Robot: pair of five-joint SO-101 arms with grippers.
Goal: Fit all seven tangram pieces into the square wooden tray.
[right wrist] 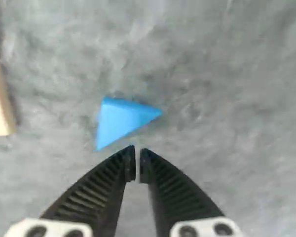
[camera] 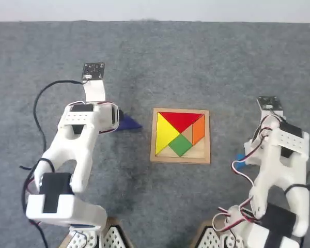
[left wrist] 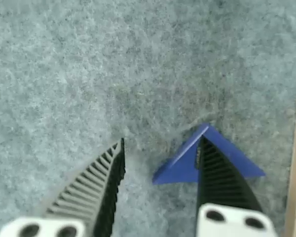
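Your left gripper point(left wrist: 160, 143): fingers spread, one tip over the dark blue triangle point(left wrist: 180, 168), which lies beside the wooden tray point(camera: 207, 137). Your right gripper point(right wrist: 135, 149): fingers pressed together, empty, just beside the light blue triangle point(right wrist: 121, 121) on the tray's other side.

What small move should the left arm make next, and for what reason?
Probably shift the left gripper sideways until the dark blue triangle lies between its open fingers. At present one finger covers part of the triangle, the other stands over bare carpet, and the triangle lies outside the wooden tray.
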